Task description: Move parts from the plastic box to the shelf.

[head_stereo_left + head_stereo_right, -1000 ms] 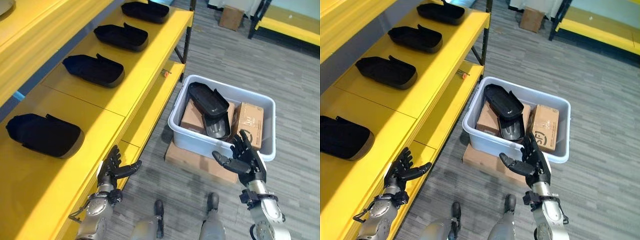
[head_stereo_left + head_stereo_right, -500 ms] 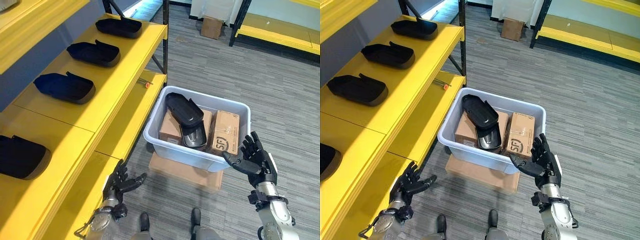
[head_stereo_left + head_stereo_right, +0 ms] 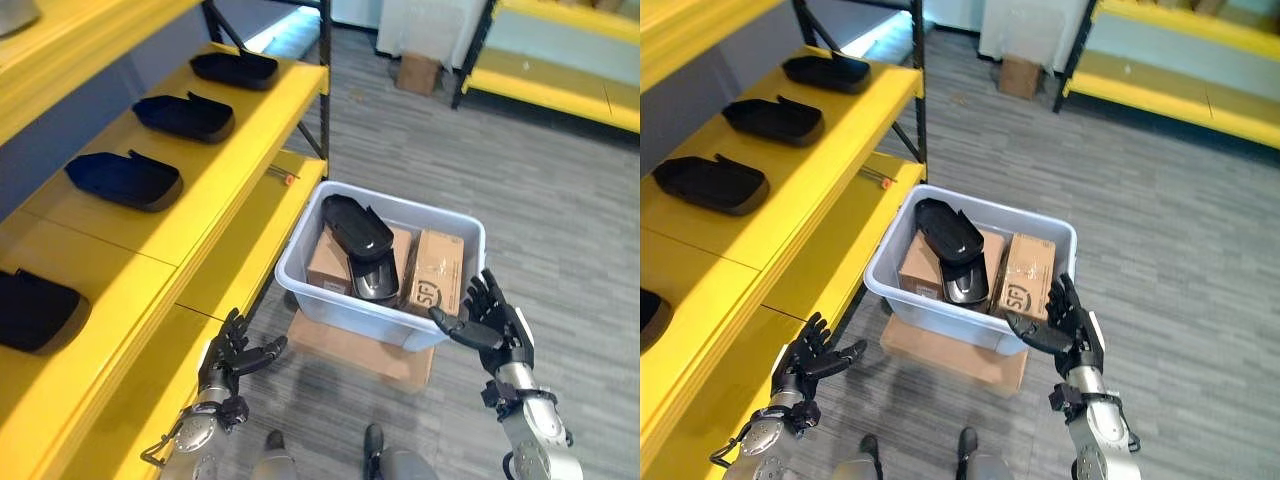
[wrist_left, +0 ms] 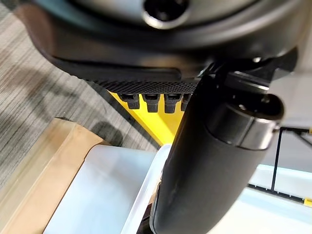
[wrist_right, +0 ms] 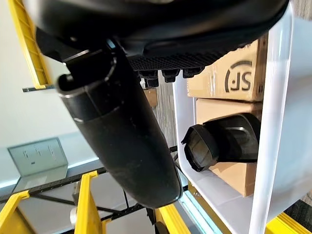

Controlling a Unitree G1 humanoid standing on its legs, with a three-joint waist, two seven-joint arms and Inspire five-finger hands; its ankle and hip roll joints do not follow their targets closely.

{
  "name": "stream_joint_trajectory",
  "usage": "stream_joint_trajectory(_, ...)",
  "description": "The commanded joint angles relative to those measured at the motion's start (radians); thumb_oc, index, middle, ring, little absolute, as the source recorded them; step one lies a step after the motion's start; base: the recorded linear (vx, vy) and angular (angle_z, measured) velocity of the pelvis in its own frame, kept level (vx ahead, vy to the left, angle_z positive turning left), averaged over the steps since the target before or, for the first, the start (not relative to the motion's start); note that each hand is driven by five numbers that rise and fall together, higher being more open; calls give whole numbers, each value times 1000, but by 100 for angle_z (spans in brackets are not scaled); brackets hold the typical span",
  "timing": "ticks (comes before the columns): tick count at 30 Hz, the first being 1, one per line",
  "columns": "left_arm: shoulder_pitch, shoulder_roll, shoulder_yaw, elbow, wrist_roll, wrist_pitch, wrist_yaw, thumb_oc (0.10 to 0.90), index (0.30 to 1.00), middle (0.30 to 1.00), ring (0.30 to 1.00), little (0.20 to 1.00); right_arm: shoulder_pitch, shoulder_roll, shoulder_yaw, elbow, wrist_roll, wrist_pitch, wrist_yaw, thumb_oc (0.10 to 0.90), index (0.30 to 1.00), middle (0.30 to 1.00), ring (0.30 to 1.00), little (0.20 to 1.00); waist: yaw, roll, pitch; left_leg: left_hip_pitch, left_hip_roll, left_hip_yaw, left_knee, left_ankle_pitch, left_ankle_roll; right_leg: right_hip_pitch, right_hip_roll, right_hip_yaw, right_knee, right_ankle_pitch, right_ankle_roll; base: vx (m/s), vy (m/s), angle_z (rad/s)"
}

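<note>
While both hands hang empty w/ fingers spread, the next pick turns on one relation: the black parts (image 3: 358, 227) lie in the plastic box (image 3: 377, 312) at frame centre, up and left of the right hand (image 3: 495, 325), which sits lower right just beside the box's near-right corner, thumb pointing toward the rim, not touching as far as I can tell. Top part's long axis runs diagonal, upper left to lower right, resting over a second black part (image 3: 374, 280) and the cardboard boxes (image 3: 434, 271) packed beside them. Right wrist view shows the same parts (image 5: 224, 141) inside the white wall, beyond the open fingers. Left hand (image 3: 232, 352) is at lower left, by the front edge of the yellow shelf (image 3: 230, 160), well apart from the box and nearer the shelf. So, judging from this, right hand is nearer the parts; reach would go up-left over the rim, grip across the part's short width. Four black parts already sit along the shelf's upper board, e.g. one (image 3: 122, 180) at left, w/ bare yellow between them for more.
</note>
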Motion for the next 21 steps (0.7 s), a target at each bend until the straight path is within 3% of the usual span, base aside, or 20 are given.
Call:
stream_joint_trajectory(1, -35, 20, 28, -102, -28, -70, 0, 900, 1000, 1000, 1000, 1000, -30, -57, -55, -153, 19, -109, -13, 900, 1000, 1000, 1000, 1000, -35, 38, 2, 26, 97, 20, -137, 39, -4, 82, -40, 24, -82, -18, 68, 172, 119, 21)
stream_joint_trajectory(2, -43, 20, 22, -92, -25, -73, 5, 900, 1000, 1000, 1000, 1000, -34, -57, -52, -149, 18, -114, -18, 900, 1000, 1000, 1000, 1000, -29, 44, 4, 38, 110, 30, -259, 63, -11, 89, -38, 35, -81, -27, 75, 292, 244, 32)
stream_joint_trajectory(3, -75, 11, -5, -66, -11, -79, 12, 900, 1000, 1000, 1000, 1000, -32, -53, -55, -138, 12, -124, -33, 900, 1000, 1000, 1000, 1000, -35, 73, 8, 12, 140, 85, -437, 152, -53, 104, -28, 36, -59, -51, 88, 281, 233, 23)
stream_joint_trajectory(4, -78, 10, -8, -64, -12, -85, 14, 900, 1000, 1000, 1000, 1000, -32, -50, -54, -141, 14, -125, -33, 900, 1000, 1000, 1000, 1000, -28, 76, 9, 18, 137, 73, -448, 152, -56, 109, -29, 43, -47, -58, 96, 324, 317, 12)
stream_joint_trajectory(5, -75, 9, -14, -64, -21, -87, 13, 900, 1000, 1000, 1000, 1000, -32, -39, -40, -141, 5, -121, -29, 900, 1000, 1000, 1000, 1000, -31, 90, -5, 59, 132, 58, -469, 111, -48, 112, -31, 62, -43, -63, 110, 230, 248, -82)
stream_joint_trajectory(6, -82, 6, -19, -67, -23, -91, 12, 900, 1000, 1000, 1000, 1000, -29, -31, -44, -141, 1, -120, -28, 900, 1000, 1000, 1000, 1000, -37, 95, -10, 72, 127, 86, -461, 101, -51, 127, -43, 64, -49, -65, 115, 351, 405, -158)
stream_joint_trajectory(7, -80, 17, -23, -84, -17, -91, 9, 900, 1000, 1000, 1000, 1000, -21, -12, -48, -144, 0, -113, -29, 900, 1000, 1000, 1000, 1000, -36, 86, -26, 99, 101, 106, -432, 57, -34, 150, -88, 84, -80, -42, 138, 289, 325, -176)
stream_joint_trajectory(11, -93, 35, -18, -82, -8, -89, 18, 900, 1000, 1000, 1000, 1000, -13, 6, -42, -149, -15, -98, -30, 900, 1000, 1000, 1000, 1000, -42, 67, -41, 96, 71, 152, -375, -5, -17, 160, -154, 92, -110, -8, 173, 164, 204, -54)
stream_joint_trajectory(21, -117, 51, -16, -77, -2, -89, 44, 900, 1000, 1000, 1000, 1000, -26, -1, -45, -146, -71, -84, -52, 900, 1000, 1000, 1000, 1000, -48, 44, -52, 57, 33, 162, -315, -67, 6, 143, -212, 85, -125, 57, 204, 49, 64, 6)
